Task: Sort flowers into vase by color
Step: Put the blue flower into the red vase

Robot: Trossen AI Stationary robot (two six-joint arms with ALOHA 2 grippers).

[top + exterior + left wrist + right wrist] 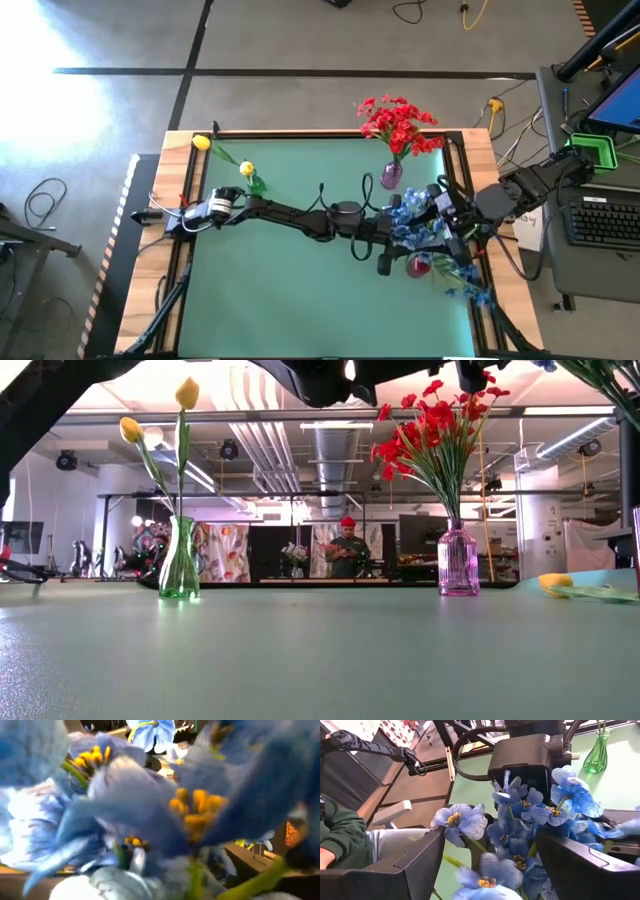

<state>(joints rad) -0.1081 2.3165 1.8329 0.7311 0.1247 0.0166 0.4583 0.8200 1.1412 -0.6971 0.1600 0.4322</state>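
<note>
The left tool (392,262) is buried in the blue flowers (425,225), so I cannot tell how its fingers stand. The right tool (490,855) has its fingers spread apart either side of the same blooms, whose vase underneath is hardly visible.

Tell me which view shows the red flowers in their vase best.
The low view: the red flowers stand whole and unobstructed in the pink vase. The high view shows the red flowers from above, the vase plainly visible beneath. Neither wrist view shows them.
</note>
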